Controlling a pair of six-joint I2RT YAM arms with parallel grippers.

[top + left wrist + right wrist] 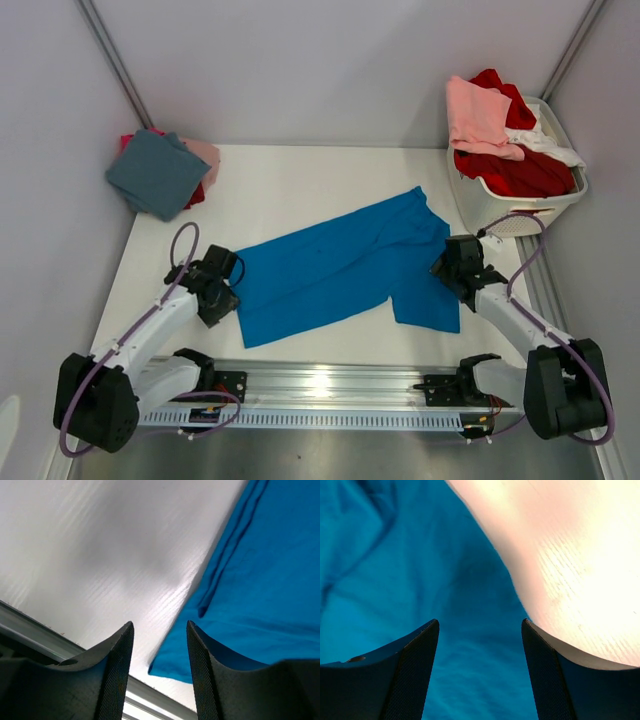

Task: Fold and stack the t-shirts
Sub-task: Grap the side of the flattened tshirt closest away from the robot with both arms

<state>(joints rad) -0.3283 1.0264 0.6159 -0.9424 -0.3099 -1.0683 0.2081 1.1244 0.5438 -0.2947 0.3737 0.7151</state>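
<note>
A bright blue t-shirt lies as a long folded strip slanting across the table, with one sleeve part hanging toward the front right. My left gripper sits at the strip's left end, open, with the shirt's corner just beyond its tips and nothing between the fingers. My right gripper hovers over the right end, open above blue cloth, holding nothing. A folded dusty teal t-shirt tops a pile with red and pink cloth beneath it.
A white slatted laundry basket stands at the back right, holding red, pink and white tees. The folded pile is at the back left corner. A metal rail runs along the table's near edge.
</note>
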